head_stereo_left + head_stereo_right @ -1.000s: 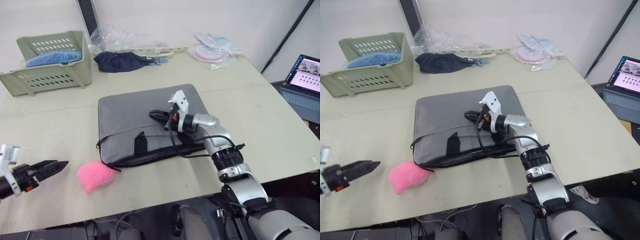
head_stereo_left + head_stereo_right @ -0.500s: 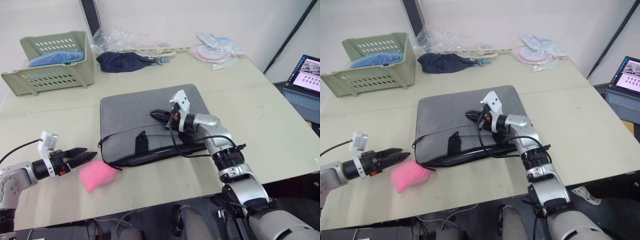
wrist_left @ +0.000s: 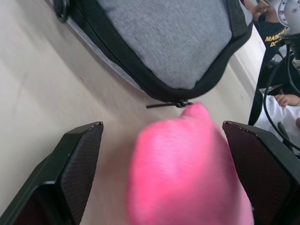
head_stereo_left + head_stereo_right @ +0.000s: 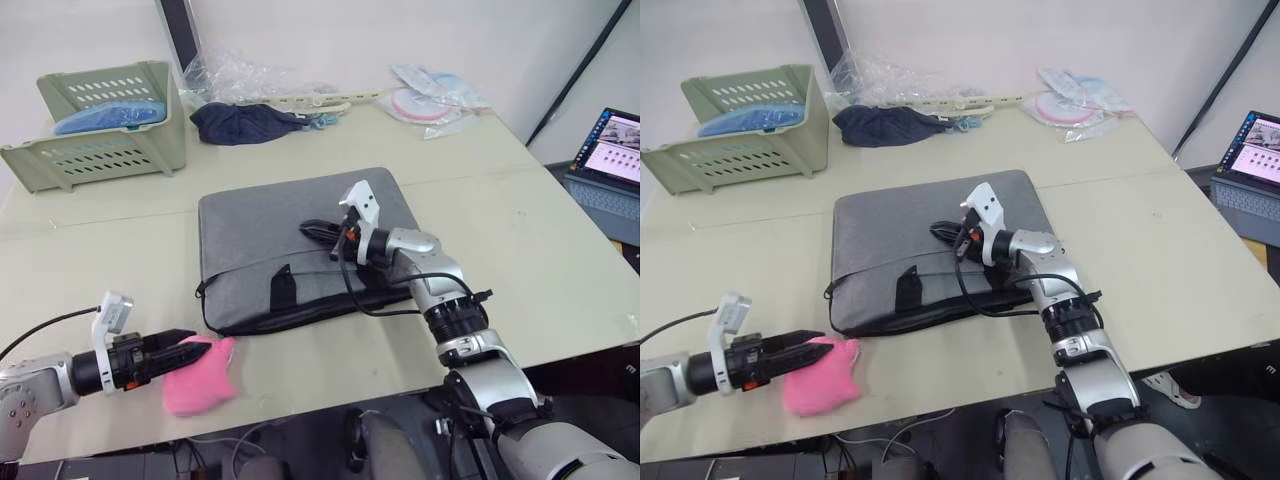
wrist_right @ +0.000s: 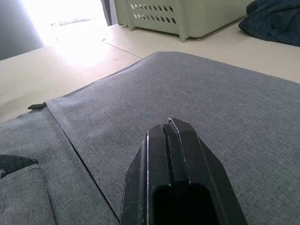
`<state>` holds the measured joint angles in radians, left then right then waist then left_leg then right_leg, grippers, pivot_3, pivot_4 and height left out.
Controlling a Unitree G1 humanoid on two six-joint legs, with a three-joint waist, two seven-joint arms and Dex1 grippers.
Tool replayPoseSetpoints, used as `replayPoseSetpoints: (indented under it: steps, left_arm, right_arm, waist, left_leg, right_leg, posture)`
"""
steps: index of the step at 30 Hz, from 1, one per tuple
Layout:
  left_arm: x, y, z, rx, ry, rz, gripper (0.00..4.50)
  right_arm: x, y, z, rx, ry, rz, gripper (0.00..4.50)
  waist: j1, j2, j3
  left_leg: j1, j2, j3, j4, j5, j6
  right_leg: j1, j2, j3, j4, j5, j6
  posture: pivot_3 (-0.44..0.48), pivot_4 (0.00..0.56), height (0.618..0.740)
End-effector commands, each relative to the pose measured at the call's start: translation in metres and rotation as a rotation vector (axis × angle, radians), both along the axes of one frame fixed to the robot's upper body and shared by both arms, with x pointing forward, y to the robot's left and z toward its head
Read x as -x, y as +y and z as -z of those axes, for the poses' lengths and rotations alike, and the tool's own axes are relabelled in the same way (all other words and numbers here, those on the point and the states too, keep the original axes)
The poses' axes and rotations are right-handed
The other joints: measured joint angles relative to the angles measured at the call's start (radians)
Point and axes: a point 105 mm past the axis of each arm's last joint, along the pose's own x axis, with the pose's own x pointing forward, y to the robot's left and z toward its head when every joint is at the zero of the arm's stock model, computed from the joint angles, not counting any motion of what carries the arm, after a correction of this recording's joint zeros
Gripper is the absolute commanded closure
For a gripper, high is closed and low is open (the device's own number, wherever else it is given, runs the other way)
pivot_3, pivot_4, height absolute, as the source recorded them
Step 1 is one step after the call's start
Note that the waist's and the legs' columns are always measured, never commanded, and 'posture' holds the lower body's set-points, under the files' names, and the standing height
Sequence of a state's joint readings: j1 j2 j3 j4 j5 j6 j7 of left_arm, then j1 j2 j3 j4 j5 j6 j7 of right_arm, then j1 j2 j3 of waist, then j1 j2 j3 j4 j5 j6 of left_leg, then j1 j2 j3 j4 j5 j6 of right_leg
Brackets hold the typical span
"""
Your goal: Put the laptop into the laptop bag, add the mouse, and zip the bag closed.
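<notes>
The grey laptop bag (image 4: pixel 260 230) lies flat in the middle of the table, its black handles and zip edge facing the front. My right gripper (image 4: pixel 318 232) rests shut on top of the bag, its fingers (image 5: pixel 171 140) pressed together over the fabric. The pink fluffy charm (image 4: pixel 200 372) lies near the table's front edge, by the bag's front left corner. My left gripper (image 4: pixel 195 348) is open around it, with one finger (image 3: pixel 79 159) on each side of the charm (image 3: pixel 187 164). The bag's zip pull (image 3: pixel 180 104) lies just beyond the charm. The laptop and the mouse are out of view.
A green basket (image 4: pixel 100 120) stands at the back left, a dark blue cloth bundle (image 4: pixel 245 122) and plastic packets (image 4: pixel 430 100) at the back. An open dark laptop (image 4: pixel 610 160) sits off the table to the right. The charm is close to the table's front edge.
My left gripper has come in from the left and dropped toward the front edge, reaching the pink charm, which has shifted slightly toward the front. The right arm has not moved.
</notes>
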<state>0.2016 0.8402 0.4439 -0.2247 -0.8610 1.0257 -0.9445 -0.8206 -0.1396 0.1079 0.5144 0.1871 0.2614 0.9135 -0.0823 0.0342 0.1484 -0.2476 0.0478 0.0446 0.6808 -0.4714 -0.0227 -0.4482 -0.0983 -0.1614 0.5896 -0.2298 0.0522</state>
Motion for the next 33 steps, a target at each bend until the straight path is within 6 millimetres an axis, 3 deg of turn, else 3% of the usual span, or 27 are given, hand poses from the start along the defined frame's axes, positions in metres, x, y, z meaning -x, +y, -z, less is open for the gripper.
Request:
replayPoseSetpoints:
  steps: [1,14,16,17,18,19,24,30,33]
  left_arm:
    - [0.017,-0.017,0.003,0.029,0.07,0.07,0.09]
    - [0.02,-0.017,0.002,0.057,0.096,0.06,0.09]
    - [0.02,-0.018,0.001,0.067,0.1,0.061,1.07]
    - [0.02,-0.018,0.001,0.073,0.101,0.061,1.19]
    - [0.021,-0.018,0.001,0.079,0.106,0.064,2.05]
    - [0.021,-0.019,0.001,0.083,0.109,0.066,2.05]
    - [0.027,-0.017,0.004,0.076,0.149,0.083,4.32]
    - [0.023,-0.02,0.0,0.108,0.141,0.09,4.46]
    - [0.022,-0.03,0.003,0.11,0.143,0.137,4.46]
  right_arm:
    - [0.005,-0.003,0.042,0.06,0.148,0.016,4.5]
    - [0.007,-0.001,0.043,0.064,0.152,0.007,4.5]
    - [0.006,-0.001,0.043,0.064,0.151,0.007,4.5]
    - [0.006,-0.001,0.043,0.064,0.151,0.007,4.5]
    - [0.006,-0.001,0.043,0.064,0.151,0.007,4.5]
    - [0.007,-0.001,0.043,0.064,0.151,0.007,4.5]
    - [0.006,-0.002,0.044,0.065,0.151,0.01,4.5]
    - [0.005,-0.001,0.043,0.065,0.152,0.01,4.5]
    - [0.005,0.001,0.044,0.065,0.153,0.008,4.5]
  waist:
    - [0.0,0.0,0.0]
    - [0.001,0.0,0.0]
    - [0.0,0.0,0.0]
    - [0.001,0.0,0.0]
    - [0.001,-0.001,0.0]
    - [0.001,-0.001,0.0]
    - [0.0,-0.001,0.0]
    - [0.0,-0.001,0.0]
    - [0.0,-0.001,0.0]
  left_leg:
    - [0.0,0.0,0.0,0.0,0.0,0.0]
    - [-0.001,0.0,-0.001,0.0,0.0,0.0]
    - [-0.001,0.0,-0.001,0.0,0.0,0.0]
    - [-0.001,0.0,-0.001,0.0,0.0,0.0]
    - [-0.001,0.0,-0.001,0.0,0.0,0.0]
    - [-0.001,0.0,-0.001,0.0,0.0,0.0]
    - [-0.001,0.0,-0.001,0.0,0.0,0.0]
    - [-0.001,0.0,-0.001,0.0,0.0,0.0]
    - [-0.001,0.0,-0.001,0.0,0.0,0.0]
  right_leg:
    - [0.0,0.0,0.0,0.0,0.0,0.0]
    - [0.0,0.001,0.0,0.0,0.0,0.0]
    - [0.0,0.001,0.0,0.0,0.0,0.0]
    - [0.0,0.001,0.0,0.0,0.0,0.0]
    - [0.0,0.002,0.0,0.0,0.0,0.0]
    - [0.0,0.002,0.0,0.0,0.0,0.0]
    - [0.0,0.002,0.0,0.0,0.0,0.0]
    - [0.0,0.002,0.0,0.0,0.0,0.0]
    - [0.0,0.002,0.0,0.0,0.0,0.0]
  posture:
    - [0.0,0.15,0.74]
    - [0.0,0.15,0.74]
    - [0.0,0.15,0.74]
    - [0.0,0.15,0.74]
    - [0.0,0.15,0.74]
    - [0.0,0.15,0.74]
    - [0.0,0.15,0.74]
    - [0.0,0.15,0.74]
    - [0.0,0.15,0.74]
